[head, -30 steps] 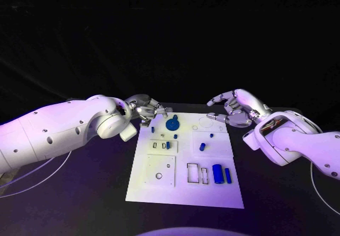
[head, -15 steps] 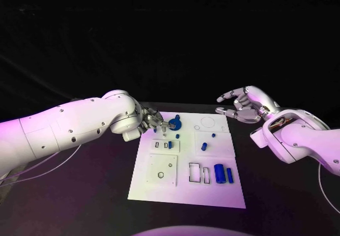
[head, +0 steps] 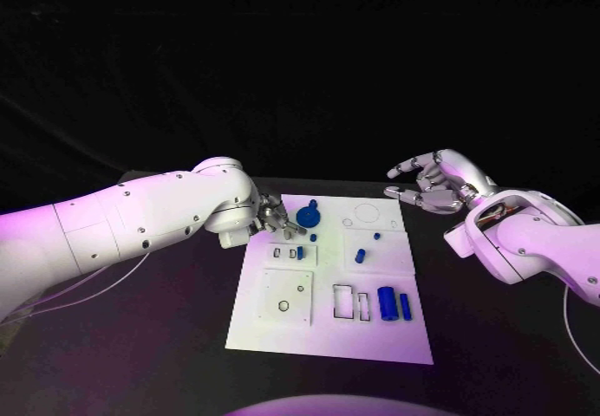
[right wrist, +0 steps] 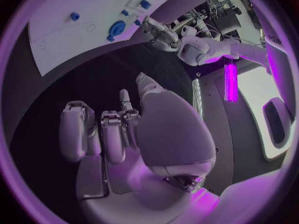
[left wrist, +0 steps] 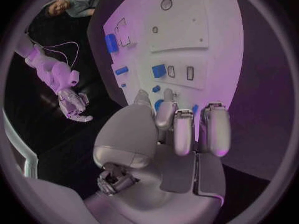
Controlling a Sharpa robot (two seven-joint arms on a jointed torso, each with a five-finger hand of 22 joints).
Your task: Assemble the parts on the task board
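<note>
Head view, left to right: left hand point(head: 277, 222) at the task board's point(head: 328, 336) far-left corner, fingers beside the round blue part point(head: 308, 214); grip cannot be told. Board mid-desk point(head: 150, 347), blue parts on it. Right hand point(head: 429, 185) raised beyond board's far-right corner, fingers curled, empty.

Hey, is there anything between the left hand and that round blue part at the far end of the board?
Nothing visible stands between them. The left hand hovers at the task board's far left corner, its fingertips right beside the round blue part. The right hand is off past the far right corner.
</note>
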